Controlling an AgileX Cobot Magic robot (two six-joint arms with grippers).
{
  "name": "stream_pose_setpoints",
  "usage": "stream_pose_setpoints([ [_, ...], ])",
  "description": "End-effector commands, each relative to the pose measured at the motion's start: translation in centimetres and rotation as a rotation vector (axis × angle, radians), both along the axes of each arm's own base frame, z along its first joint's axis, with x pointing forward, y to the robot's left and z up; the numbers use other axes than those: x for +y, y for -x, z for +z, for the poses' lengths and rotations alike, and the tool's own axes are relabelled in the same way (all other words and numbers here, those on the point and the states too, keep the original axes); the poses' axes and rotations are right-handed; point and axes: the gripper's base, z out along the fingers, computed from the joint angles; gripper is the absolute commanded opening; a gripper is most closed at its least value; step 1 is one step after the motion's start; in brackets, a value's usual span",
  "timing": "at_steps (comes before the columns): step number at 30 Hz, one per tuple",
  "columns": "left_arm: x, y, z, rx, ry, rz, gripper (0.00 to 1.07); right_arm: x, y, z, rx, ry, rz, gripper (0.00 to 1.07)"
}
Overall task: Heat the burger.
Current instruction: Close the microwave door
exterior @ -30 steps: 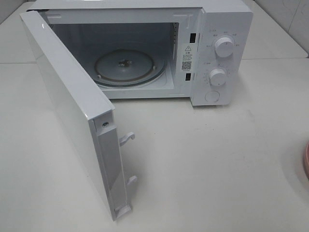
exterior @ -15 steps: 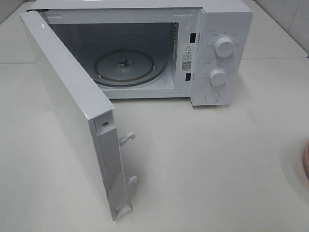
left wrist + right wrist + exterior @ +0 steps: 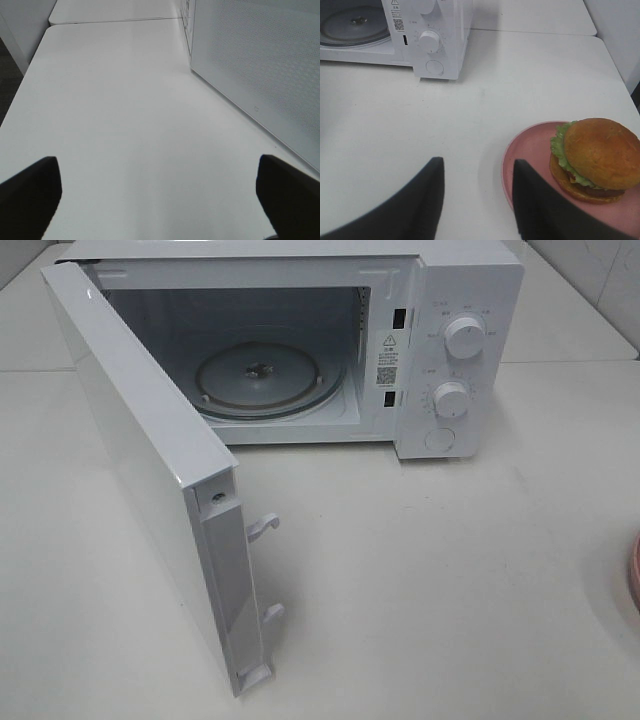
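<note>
The burger (image 3: pixel 597 157), with a golden-brown bun and green lettuce, sits on a round pink plate (image 3: pixel 530 150) in the right wrist view. My right gripper (image 3: pixel 477 200) is open and empty above the table. One of its dark fingers (image 3: pixel 540 210) overlaps the plate's rim, and the burger lies off to the side of the gap. My left gripper (image 3: pixel 160 200) is open and empty over bare table beside the microwave door (image 3: pixel 260 65). Neither gripper shows in the exterior view, where only the plate's edge (image 3: pixel 635 580) appears at the far right.
The white microwave (image 3: pixel 460 300) stands at the back with its door (image 3: pixel 140 460) swung wide open towards the front left. Its glass turntable (image 3: pixel 265 380) is bare. Two knobs and a button sit on its right panel (image 3: pixel 432 42).
</note>
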Motion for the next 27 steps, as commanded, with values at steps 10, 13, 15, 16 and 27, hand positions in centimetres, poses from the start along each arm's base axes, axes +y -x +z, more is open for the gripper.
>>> stream_pose_setpoints([
  [10,0.0,0.2,0.1,-0.028,0.005,0.000,0.98,0.0,0.4,0.0,-0.036,0.007,-0.003,0.43],
  [13,-0.1,0.2,0.1,-0.028,0.009,0.000,0.98,0.0,0.4,0.0,-0.036,0.007,-0.003,0.43],
  [15,-0.1,0.2,0.1,-0.027,0.012,-0.002,0.98,0.0,0.4,0.0,-0.036,0.007,-0.003,0.43],
  [16,-0.3,0.2,0.3,-0.037,0.031,-0.016,0.98,0.0,0.4,0.0,-0.036,0.007,-0.003,0.43],
  [27,0.0,-1.2,3.1,-0.158,0.020,0.004,0.88,0.0,0.4,0.0,-0.036,0.007,-0.003,0.43],
])
